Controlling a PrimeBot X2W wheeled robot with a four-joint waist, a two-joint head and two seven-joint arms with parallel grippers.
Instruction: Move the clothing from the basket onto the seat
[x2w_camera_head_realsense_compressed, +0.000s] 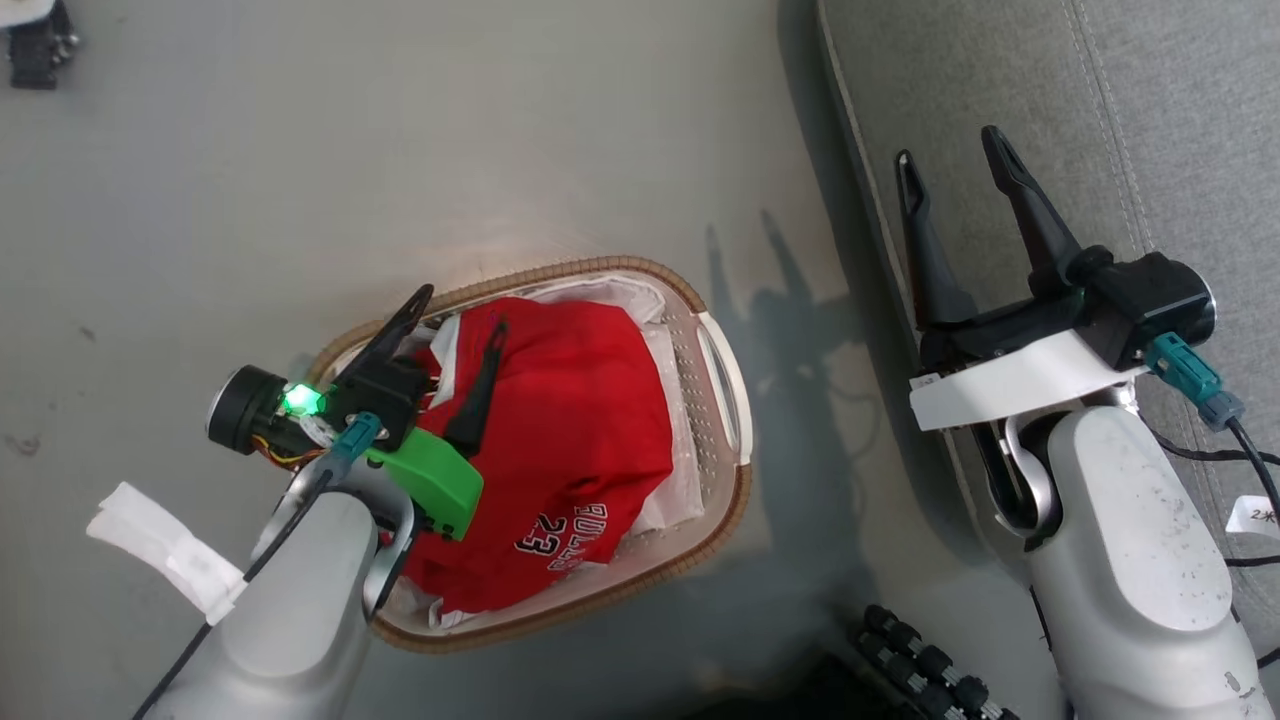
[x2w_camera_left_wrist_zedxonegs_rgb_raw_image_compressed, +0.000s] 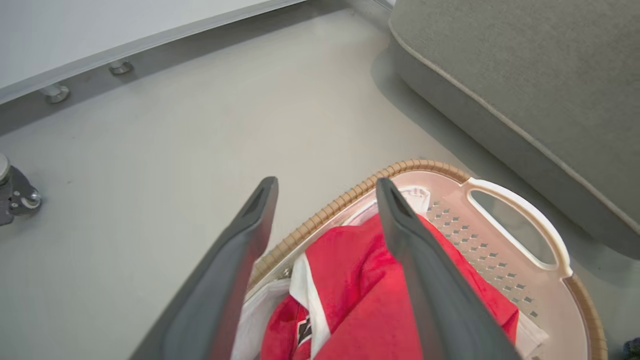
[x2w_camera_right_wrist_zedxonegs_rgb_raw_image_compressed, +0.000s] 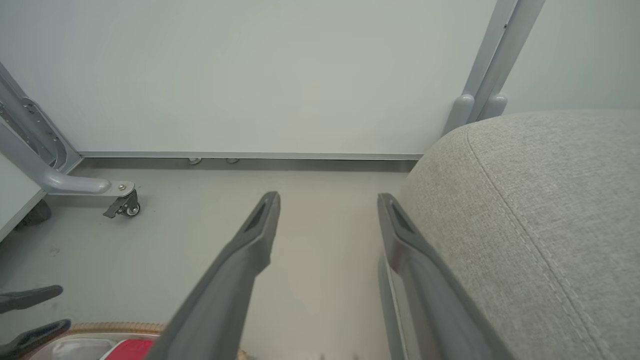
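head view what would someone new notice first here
The bright red clothing heaped in the basket, left of centre, grabs the eye first. The left gripper, jaws open, hangs right over that pile with a green light glowing on its wrist. At the right, the right gripper is open above the edge of the grey seat.

The clothing (x2w_camera_head_realsense_compressed: 570, 430) lies in the basket (x2w_camera_head_realsense_compressed: 722, 385) on the floor (x2w_camera_head_realsense_compressed: 300, 150), the seat (x2w_camera_head_realsense_compressed: 1150, 120) just to its right, the left gripper (x2w_camera_head_realsense_compressed: 461, 308) over the basket, the right gripper (x2w_camera_head_realsense_compressed: 948, 145) over the seat's edge.
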